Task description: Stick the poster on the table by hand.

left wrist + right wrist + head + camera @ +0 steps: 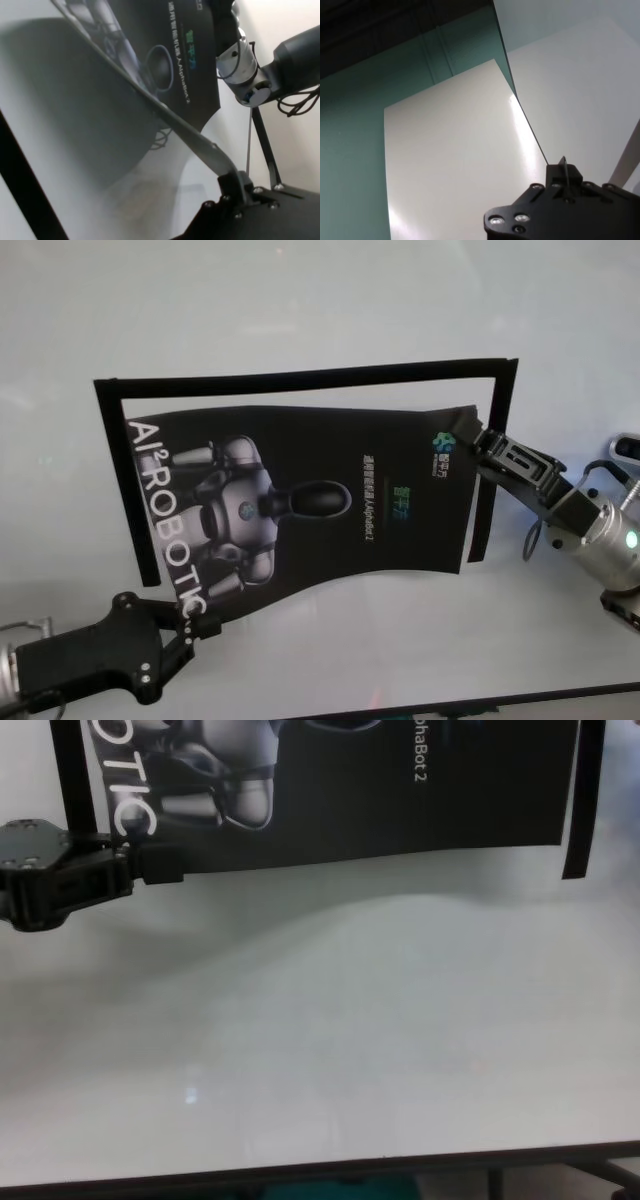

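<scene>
At the lower left of the head view our left hand (190,628) pinches the poster (320,495) by its near corner, beside the letters "OTIC". The poster spans the middle of the frame, bowed above the tabletop (330,300) inside a black tape outline (300,375). At the right, farther back, our right hand (478,443) grips its far corner.

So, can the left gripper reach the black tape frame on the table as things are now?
Probably not freely: the left gripper is shut on the poster corner, and the tape frame lies partly under the poster.
</scene>
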